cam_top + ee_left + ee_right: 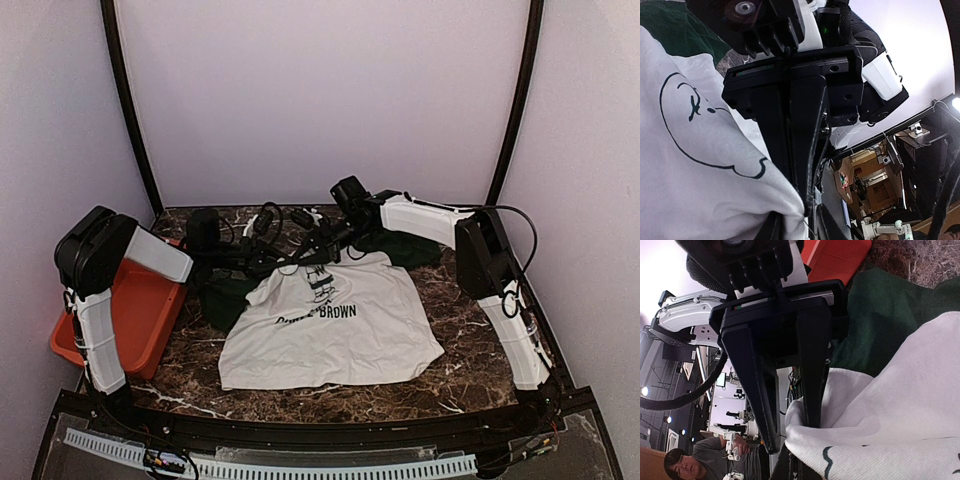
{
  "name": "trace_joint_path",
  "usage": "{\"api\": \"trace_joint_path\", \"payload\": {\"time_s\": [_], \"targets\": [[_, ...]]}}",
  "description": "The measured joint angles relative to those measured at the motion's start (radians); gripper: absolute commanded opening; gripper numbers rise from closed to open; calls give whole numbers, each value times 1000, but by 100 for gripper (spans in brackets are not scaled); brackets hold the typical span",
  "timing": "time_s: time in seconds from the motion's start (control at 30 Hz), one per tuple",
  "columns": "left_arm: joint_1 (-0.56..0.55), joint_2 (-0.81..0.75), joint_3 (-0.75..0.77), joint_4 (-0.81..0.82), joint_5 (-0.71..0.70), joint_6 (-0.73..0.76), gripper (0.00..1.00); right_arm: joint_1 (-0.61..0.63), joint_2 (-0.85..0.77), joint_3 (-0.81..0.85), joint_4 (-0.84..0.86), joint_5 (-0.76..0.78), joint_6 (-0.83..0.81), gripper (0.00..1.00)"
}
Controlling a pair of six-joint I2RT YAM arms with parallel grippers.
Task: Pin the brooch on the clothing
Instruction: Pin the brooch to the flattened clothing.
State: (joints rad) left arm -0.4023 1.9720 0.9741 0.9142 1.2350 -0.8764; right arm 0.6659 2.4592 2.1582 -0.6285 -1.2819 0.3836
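Watching the right gripper (pixel 801 199), I see its jaws closed on a raised fold of the T-shirt (pixel 340 340). The left gripper (pixel 792 436) faces it, jaws slightly apart at the fabric, and I cannot tell whether it grips. Both arms stretch low over the T-shirt, which is spread just right of the orange bin (pixel 140 310).

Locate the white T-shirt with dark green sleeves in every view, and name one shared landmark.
Top external: white T-shirt spread at centre.
Left wrist: fills the left side.
Right wrist: lower right.
Shared landmark: dark green sleeve fabric, beside the white cloth in all three.
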Motion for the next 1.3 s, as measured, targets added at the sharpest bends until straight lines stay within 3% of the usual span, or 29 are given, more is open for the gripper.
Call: {"api": "trace_joint_path", "payload": {"time_s": [0.3,0.57,1.3], "targets": [[2,0,-50,197,-10,-152,33,-3,-7,-23,57,-35,19,0],[13,24,-53,356,-8,-305,29,-6,-31,-36,92,-38,26,0],[19,54,-54,399,-8,-405,20,-8,-31,-51,131,-47,73,0]]}}
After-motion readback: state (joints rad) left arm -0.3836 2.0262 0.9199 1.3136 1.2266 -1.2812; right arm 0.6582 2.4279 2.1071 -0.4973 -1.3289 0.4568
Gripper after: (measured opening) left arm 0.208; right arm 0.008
